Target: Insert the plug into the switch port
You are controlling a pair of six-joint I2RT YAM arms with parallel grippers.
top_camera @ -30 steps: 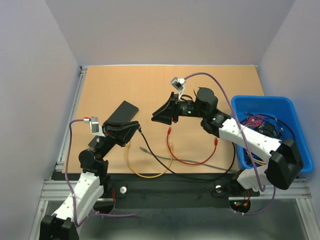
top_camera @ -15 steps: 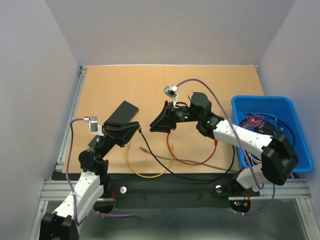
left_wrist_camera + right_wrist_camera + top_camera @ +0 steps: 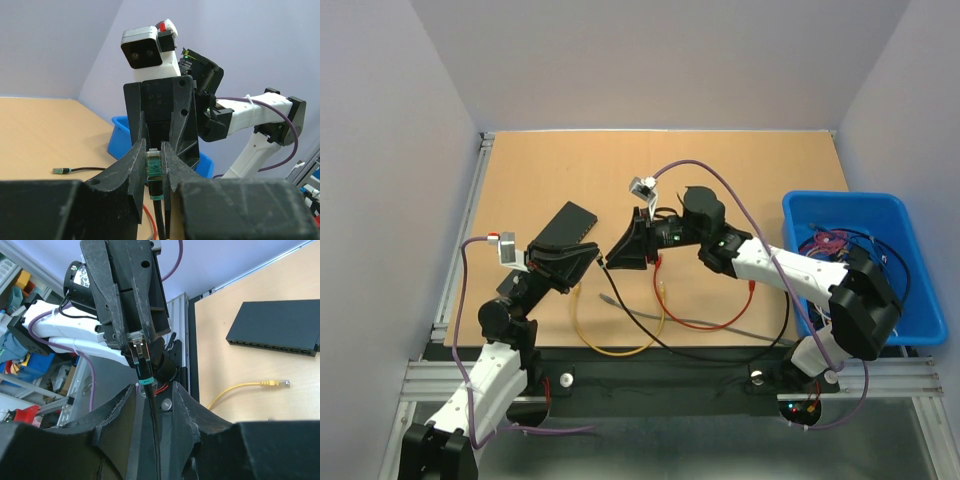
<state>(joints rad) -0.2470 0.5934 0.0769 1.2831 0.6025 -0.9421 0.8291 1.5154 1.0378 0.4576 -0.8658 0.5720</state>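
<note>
The plug (image 3: 153, 165), fitted with a teal boot, is held clenched between the fingers of the left gripper (image 3: 152, 146). It is raised off the table and turned toward the right gripper (image 3: 153, 388), which is set nose to nose with it. The right jaws are seen parted, with the black cable (image 3: 152, 440) running between them and a gap on either side. The switch (image 3: 563, 228) is laid flat left of centre, just behind the left gripper, and its near end is covered by that gripper in the top view. A yellow cable (image 3: 620, 353), a red cable (image 3: 705, 327) and a grey cable (image 3: 630, 311) are strewn over the near middle, crossed by the black one. A blue bin (image 3: 850, 203) of tangled leads is placed at the right edge. The table (image 3: 550, 170) is a tan board, framed by aluminium rails (image 3: 460, 240) and enclosed by plain pale walls (image 3: 650, 60).
</note>
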